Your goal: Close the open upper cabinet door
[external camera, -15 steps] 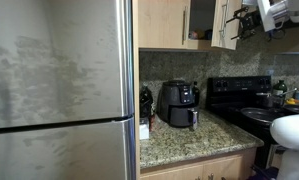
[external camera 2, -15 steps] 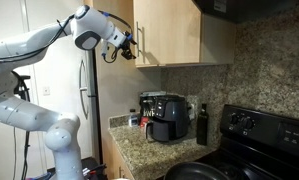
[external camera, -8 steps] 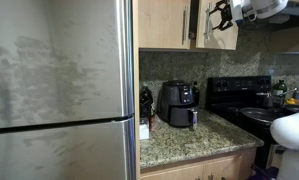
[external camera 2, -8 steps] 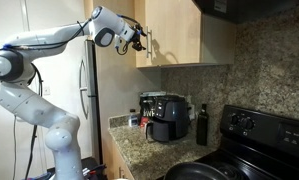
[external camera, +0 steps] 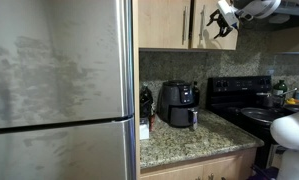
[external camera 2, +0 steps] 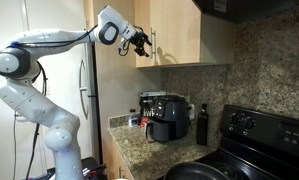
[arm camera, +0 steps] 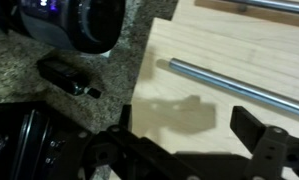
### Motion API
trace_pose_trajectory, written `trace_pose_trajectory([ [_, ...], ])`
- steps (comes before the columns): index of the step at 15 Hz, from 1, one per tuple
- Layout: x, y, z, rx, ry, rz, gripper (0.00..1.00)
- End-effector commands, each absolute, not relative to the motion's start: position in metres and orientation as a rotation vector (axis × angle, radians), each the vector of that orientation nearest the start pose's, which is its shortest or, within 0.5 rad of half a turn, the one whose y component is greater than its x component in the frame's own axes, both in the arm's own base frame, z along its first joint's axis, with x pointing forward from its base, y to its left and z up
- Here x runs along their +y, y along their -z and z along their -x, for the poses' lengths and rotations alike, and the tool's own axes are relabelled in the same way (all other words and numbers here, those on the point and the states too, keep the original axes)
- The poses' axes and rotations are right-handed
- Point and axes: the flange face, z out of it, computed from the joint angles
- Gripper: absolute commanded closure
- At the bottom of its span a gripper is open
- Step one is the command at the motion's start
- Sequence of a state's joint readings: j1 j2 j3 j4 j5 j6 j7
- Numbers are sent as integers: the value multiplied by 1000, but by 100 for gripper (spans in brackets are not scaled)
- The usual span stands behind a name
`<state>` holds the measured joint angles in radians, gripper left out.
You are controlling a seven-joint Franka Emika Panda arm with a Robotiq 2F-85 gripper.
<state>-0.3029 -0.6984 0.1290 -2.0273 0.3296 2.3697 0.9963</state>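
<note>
The upper cabinet door (external camera: 215, 30) is light tan wood and looks flush or nearly flush with the matching door (external camera: 164, 22) beside it. It also shows in an exterior view (external camera 2: 177, 30) and fills about the right half of the wrist view (arm camera: 219, 60), where its slim bar handle (arm camera: 239, 85) runs across. My gripper (external camera: 225, 20) is open and empty, with its fingers spread close against the door face. It shows at the door's edge in an exterior view (external camera 2: 141, 42), and in the wrist view (arm camera: 189, 125) its shadow falls on the wood.
A brushed-steel refrigerator (external camera: 59, 90) stands beside the cabinets. A black air fryer (external camera: 177, 103) and a dark bottle (external camera 2: 201, 125) stand on the granite counter (external camera: 179, 140) below. A black stove (external camera: 244, 100) is further along. The robot arm (external camera 2: 49, 45) reaches up from the floor.
The door has swung from clearly open to about shut. My gripper has moved along with it towards the cabinet front and stays open.
</note>
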Motion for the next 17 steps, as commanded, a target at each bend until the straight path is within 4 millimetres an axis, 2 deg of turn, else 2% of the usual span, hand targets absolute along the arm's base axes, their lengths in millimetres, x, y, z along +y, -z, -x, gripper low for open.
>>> trace_pose_trajectory([
  [1,-47,-801,-313,1439,974,2051,0],
  [4,-63,-785,-276,1398,759,2216,0],
  [5,-67,-776,-270,1380,690,2263,0],
  [6,-61,-793,-281,1421,775,2184,0],
  [8,-68,-786,-267,1396,715,2219,0],
  [17,-67,-780,-270,1390,698,2233,0],
])
